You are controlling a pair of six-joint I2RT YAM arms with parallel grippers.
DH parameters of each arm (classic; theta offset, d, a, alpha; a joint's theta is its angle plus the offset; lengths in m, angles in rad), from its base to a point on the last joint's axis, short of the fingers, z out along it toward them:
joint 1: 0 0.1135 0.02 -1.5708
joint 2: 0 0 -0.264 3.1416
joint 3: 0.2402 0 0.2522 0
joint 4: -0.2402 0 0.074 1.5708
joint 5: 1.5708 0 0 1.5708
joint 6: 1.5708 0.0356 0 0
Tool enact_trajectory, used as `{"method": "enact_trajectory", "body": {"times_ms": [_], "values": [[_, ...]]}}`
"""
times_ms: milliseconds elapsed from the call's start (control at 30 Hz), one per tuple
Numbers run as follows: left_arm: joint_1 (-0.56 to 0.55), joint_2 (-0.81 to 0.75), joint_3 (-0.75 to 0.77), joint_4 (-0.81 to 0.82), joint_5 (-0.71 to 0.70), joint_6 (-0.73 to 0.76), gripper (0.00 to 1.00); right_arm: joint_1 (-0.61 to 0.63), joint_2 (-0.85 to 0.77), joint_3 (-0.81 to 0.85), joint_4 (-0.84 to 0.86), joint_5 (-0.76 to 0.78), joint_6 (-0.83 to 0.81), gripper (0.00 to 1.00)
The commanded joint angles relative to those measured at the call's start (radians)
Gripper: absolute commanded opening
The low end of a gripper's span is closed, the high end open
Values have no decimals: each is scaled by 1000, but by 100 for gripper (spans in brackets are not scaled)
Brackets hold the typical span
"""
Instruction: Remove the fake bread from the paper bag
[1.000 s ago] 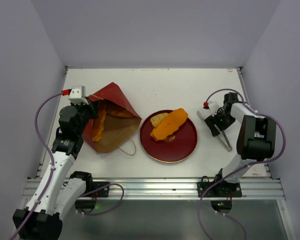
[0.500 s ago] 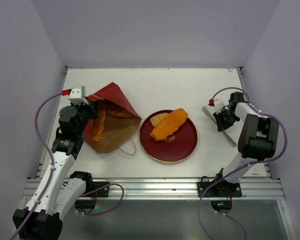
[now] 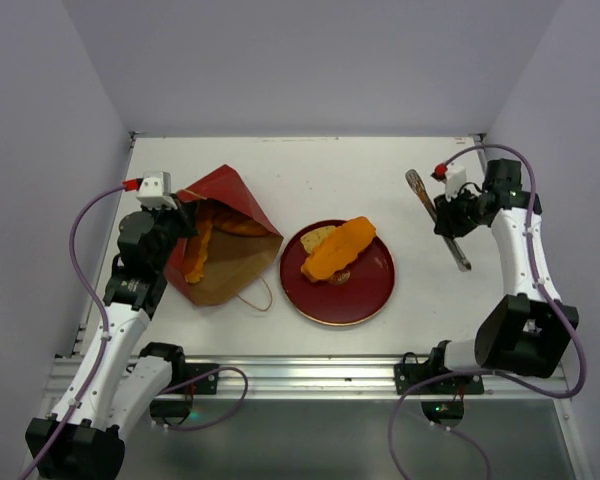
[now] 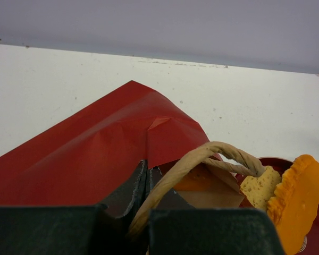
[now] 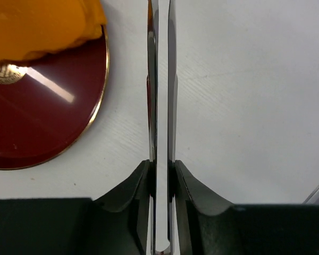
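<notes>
top: my left fingers are clamped on the mouth of the paper bag, which lies at nine o'clock from the red plate. fake bread sits in the bag and on the plate.
left wrist: the cord handle curls by my fingers.
right wrist: my right fingers squeeze metal tongs.

free: far table | obstacles: paper bag left, loaded plate centre, just beside each other
</notes>
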Motion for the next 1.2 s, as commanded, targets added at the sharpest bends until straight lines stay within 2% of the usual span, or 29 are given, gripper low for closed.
{"method": "enact_trajectory", "body": {"times_ms": [0, 133, 567, 933, 1133, 1167], "values": [[1, -3, 4, 74, 12, 3, 0, 1, -59, 72, -110, -94, 14, 27], [1, -3, 4, 74, 15, 3, 0, 4, -95, 125, -144, -123, 34, 36], [1, 0, 2, 77, 16, 3, 0, 97, -158, 171, -174, -143, 97, 43], [1, 8, 4, 77, 16, 3, 0, 341, -243, 144, -163, -101, 140, 43], [1, 19, 5, 79, 15, 5, 0, 419, -280, 167, -219, -143, 83, 43], [1, 20, 4, 79, 15, 5, 0, 463, -286, 167, -239, -149, 54, 43]]}}
